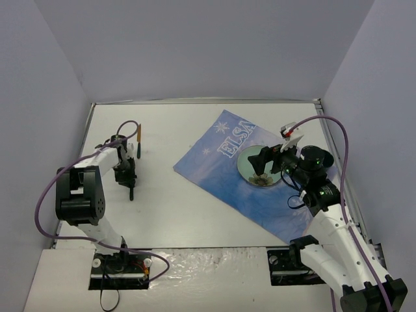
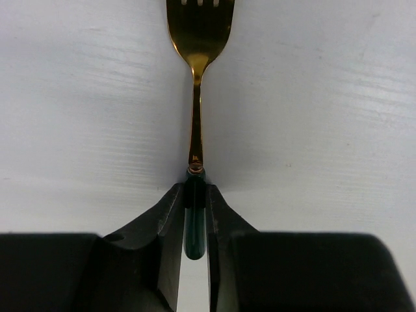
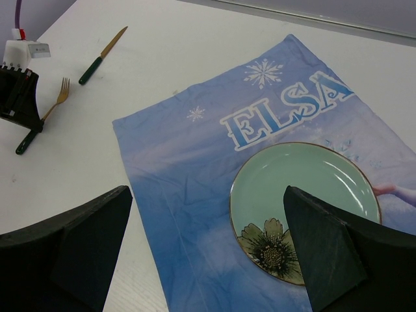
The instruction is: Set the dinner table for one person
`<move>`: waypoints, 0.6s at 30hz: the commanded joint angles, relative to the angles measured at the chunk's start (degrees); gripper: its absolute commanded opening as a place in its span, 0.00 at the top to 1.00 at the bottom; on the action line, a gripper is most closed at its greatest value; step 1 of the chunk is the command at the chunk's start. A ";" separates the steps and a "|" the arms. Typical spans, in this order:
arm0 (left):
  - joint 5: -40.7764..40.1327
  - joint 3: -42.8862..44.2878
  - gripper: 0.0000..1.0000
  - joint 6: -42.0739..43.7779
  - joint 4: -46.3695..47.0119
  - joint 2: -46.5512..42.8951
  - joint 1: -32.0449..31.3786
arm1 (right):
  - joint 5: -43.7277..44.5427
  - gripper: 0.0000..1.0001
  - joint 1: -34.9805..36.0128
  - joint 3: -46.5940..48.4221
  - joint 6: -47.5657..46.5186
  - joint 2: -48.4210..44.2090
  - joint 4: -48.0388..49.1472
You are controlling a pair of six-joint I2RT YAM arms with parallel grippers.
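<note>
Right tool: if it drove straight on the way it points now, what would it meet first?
Most likely the blue placemat, just beside the green plate: that patch sits framed by the open right tool. Depth is unclear; the plate's rim could come first.

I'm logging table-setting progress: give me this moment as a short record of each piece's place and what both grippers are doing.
tabletop: matte white, rectangular
placemat: blue Elsa-print cloth, skewed on the tabletop's right half
plate: pale green, round, flower print, on the placemat
fork: gold with a dark green handle, left of the placemat
knife: gold with a dark green handle, beyond the fork, untouched
left gripper: shut on the fork's handle
right gripper: open, empty, over the plate
</note>
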 commanded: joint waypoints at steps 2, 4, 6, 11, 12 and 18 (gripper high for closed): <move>-0.44 0.34 1.00 -2.56 -2.94 -4.23 -8.84 | 0.75 0.00 0.40 1.18 -0.39 -0.83 2.68; -1.43 1.94 1.00 -4.57 -3.73 -5.67 -12.87 | 1.17 0.00 0.40 1.36 -0.58 -0.95 2.21; -2.32 4.63 1.00 -6.69 -3.99 -6.55 -16.96 | 1.36 0.00 0.40 1.50 -0.82 -0.93 1.93; -4.87 17.64 1.00 -8.66 -5.61 -2.75 -24.80 | 2.12 0.00 0.40 1.83 -1.05 -1.30 1.22; -5.18 20.91 1.00 -8.44 -6.17 -1.36 -26.42 | 2.34 0.00 0.40 1.98 -1.09 -1.41 0.96; -4.00 38.78 1.00 -5.74 -7.99 11.74 -34.59 | 5.55 0.00 0.31 2.47 -1.23 -2.96 -0.76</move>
